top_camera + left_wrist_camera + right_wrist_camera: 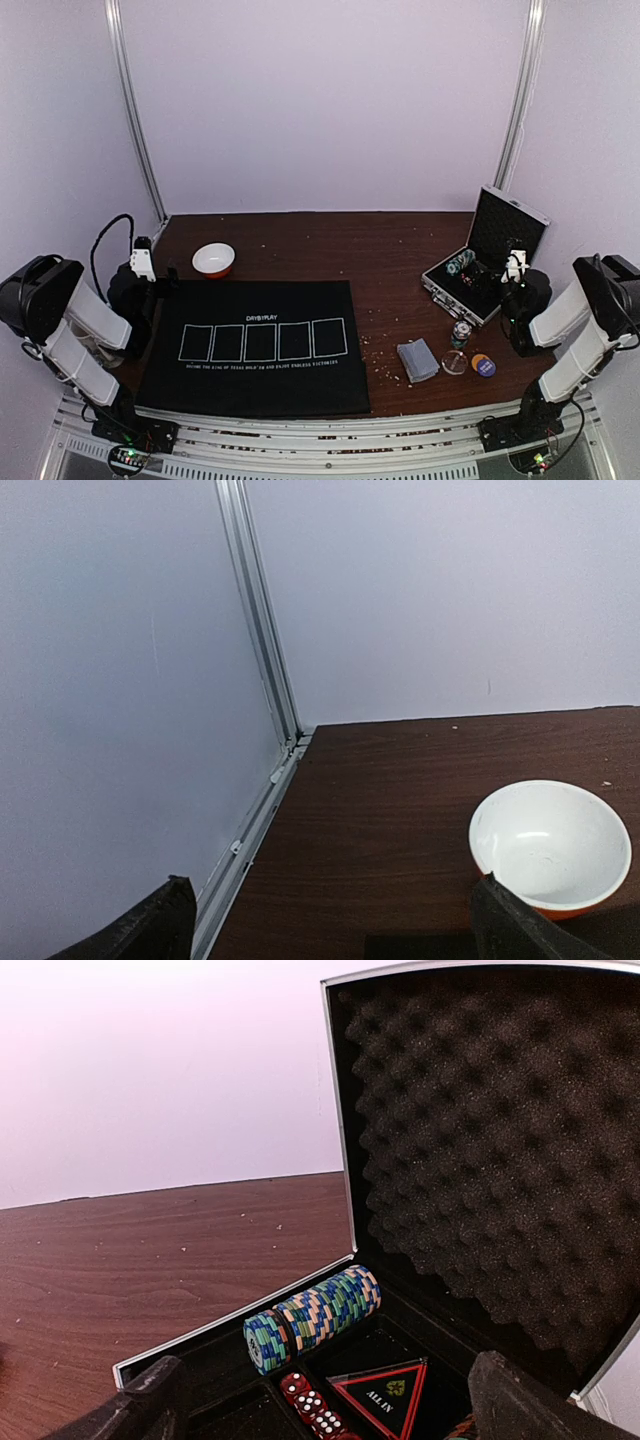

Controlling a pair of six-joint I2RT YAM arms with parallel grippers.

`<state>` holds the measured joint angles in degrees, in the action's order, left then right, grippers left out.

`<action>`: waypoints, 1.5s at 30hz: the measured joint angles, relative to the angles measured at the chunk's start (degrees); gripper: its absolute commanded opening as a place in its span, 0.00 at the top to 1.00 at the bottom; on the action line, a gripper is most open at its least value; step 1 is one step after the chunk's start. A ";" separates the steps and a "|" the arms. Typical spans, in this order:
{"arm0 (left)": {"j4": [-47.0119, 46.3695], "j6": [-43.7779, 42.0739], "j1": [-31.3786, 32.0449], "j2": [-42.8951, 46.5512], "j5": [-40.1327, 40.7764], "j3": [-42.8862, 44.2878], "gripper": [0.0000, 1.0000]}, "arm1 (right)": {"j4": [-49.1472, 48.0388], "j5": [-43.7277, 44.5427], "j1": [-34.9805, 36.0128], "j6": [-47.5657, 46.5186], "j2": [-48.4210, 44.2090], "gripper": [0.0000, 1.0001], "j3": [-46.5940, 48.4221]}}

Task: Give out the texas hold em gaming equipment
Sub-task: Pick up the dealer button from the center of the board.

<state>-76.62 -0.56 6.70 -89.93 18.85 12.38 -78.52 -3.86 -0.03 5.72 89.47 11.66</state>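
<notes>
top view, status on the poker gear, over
Left claw open, empty, by the red-and-white bowl. Right claw open, empty, facing the open silver case. Grey-blue card deck sits right of black felt mat, undealt. No obstruction seen.

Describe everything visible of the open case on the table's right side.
The case is silver-edged, metal-looking, resting on the brown table right of the black mat. Its lid stands open, lined with black egg-crate foam. The black tray holds a lying row of green, blue and cream chips, red dice and a triangular ALL IN marker.
</notes>
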 measured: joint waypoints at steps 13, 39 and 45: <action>-2.97 -0.26 1.64 3.54 5.14 -5.53 0.02 | 3.41 2.36 -0.09 0.92 -5.57 0.00 -0.74; 78.31 6.29 11.39 19.32 -13.97 52.70 0.02 | 66.31 -24.63 11.32 10.23 -22.88 0.02 46.51; 94.29 2.54 24.37 14.64 -17.99 59.10 0.02 | 89.83 -11.37 26.77 6.23 -18.23 0.01 57.57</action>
<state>17.67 1.98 31.07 -75.29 0.86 71.48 11.31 -15.22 26.74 11.94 71.24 69.23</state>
